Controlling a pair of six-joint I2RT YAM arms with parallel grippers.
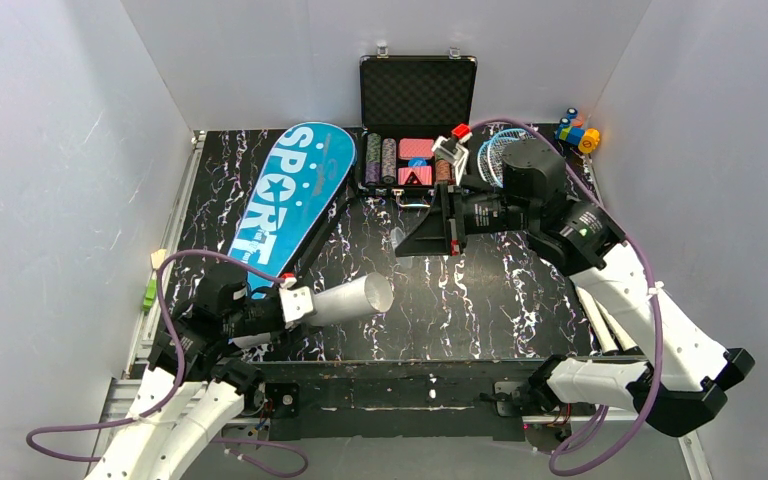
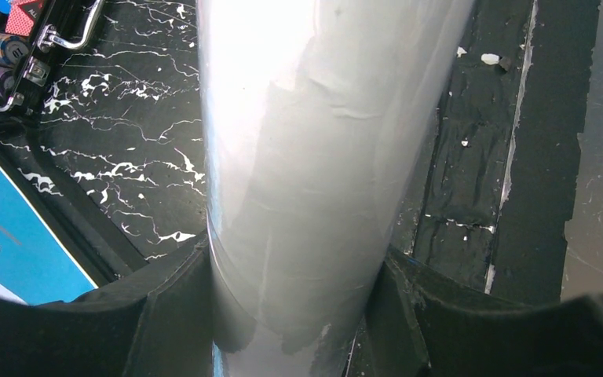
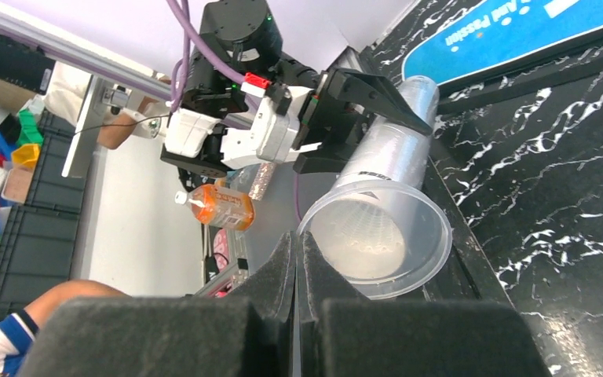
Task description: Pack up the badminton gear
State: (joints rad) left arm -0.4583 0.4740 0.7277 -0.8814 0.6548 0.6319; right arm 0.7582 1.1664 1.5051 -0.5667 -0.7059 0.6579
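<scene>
My left gripper (image 1: 305,303) is shut on the long white tube (image 1: 350,298) and holds it tilted above the near left of the table, open end up and to the right. In the left wrist view the tube (image 2: 314,118) fills the space between the fingers (image 2: 165,306). My right gripper (image 1: 405,248) is shut on the tube's clear plastic lid, pointing at the tube's mouth (image 3: 377,236) from a short way off. A white netted shape, seemingly the shuttlecock (image 3: 357,236), sits inside the tube. The blue "SPORT" bag (image 1: 285,200) lies at the back left. Light-blue rackets (image 1: 495,150) lie at the back right.
An open black case of poker chips (image 1: 415,130) stands at the back middle. Colourful toy blocks (image 1: 578,133) sit at the back right corner. The left arm (image 3: 235,133) shows in the right wrist view, and an orange bottle (image 3: 220,208) stands beyond the table's near edge.
</scene>
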